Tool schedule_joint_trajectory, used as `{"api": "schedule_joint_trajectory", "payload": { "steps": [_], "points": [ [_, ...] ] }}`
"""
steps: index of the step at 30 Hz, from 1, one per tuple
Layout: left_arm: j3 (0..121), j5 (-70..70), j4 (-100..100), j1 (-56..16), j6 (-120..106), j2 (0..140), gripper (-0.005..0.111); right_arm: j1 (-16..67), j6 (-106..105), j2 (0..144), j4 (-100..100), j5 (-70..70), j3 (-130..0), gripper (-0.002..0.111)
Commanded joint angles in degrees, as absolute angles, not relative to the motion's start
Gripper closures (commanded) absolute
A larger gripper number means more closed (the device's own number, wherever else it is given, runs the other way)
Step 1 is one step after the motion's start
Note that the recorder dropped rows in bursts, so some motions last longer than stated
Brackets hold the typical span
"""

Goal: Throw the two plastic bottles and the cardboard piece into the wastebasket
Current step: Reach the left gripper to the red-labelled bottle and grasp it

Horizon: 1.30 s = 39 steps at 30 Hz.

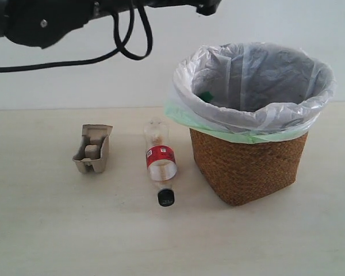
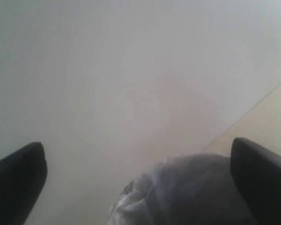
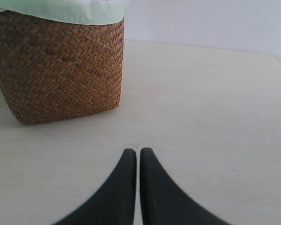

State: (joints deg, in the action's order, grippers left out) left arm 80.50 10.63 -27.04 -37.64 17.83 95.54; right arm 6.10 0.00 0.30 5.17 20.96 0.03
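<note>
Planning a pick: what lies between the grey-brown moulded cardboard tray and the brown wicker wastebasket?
A clear plastic bottle with red label and black cap, lying on its side; the exterior view shows it.

The basket (image 1: 250, 167) is brown wicker in a herringbone weave. Its bag (image 1: 259, 75) is translucent white with a pale green band at the fold, and a small green patch (image 1: 205, 96) shows inside. The bottle (image 1: 161, 169) is clear, its label (image 1: 160, 155) red, its cap (image 1: 166, 198) black. The cardboard (image 1: 93, 149) is grey-brown, the table (image 1: 57, 230) pale cream and the wall (image 1: 75, 80) white. The left gripper (image 2: 138, 164) and right gripper (image 3: 137, 152) are black
</note>
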Motion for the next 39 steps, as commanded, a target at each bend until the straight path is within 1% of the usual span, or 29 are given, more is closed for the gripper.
{"api": "schedule_joint_trajectory", "payload": {
  "steps": [1, 2, 8, 11, 14, 18, 23, 33, 39],
  "points": [
    [80.9, -5.1, -26.6, -36.9, 13.1, 92.1, -0.002, 5.8, 0.0, 0.0, 5.2, 20.7, 0.0, 0.108],
    [80.9, -12.6, -26.6, -35.5, 13.2, 91.7, -0.002, 5.8, 0.0, 0.0, 5.2, 20.7, 0.0, 0.108],
    [80.9, -35.7, -26.2, -30.6, 20.6, 92.5, -0.002, 5.8, 0.0, 0.0, 5.2, 20.7, 0.0, 0.108],
    [80.8, -41.1, -22.1, -29.9, 21.0, 95.2, -0.002, 5.8, 0.0, 0.0, 5.2, 20.7, 0.0, 0.108],
    [80.8, -38.8, -12.3, -29.9, 21.0, 100.0, -0.002, 5.8, 0.0, 0.0, 5.2, 20.6, 0.0, 0.108],
    [80.8, -35.0, -9.1, -29.9, 21.0, 106.6, -0.001, 5.8, 0.0, 0.0, 5.2, 20.6, 0.0, 0.108],
    [80.8, -31.1, -4.0, -29.9, 21.0, 111.7, -0.001, 5.8, 0.0, 0.0, 5.2, 20.7, 0.0, 0.108],
    [80.8, -21.0, 4.1, -29.9, 21.0, 118.4, -0.001, 5.8, 0.0, 0.0, 5.2, 20.7, 0.0, 0.108],
    [80.8, -18.9, 5.7, -29.9, 21.0, 121.2, -0.001, 5.8, 0.0, 0.0, 5.2, 20.7, 0.0, 0.108]
  ]
}}
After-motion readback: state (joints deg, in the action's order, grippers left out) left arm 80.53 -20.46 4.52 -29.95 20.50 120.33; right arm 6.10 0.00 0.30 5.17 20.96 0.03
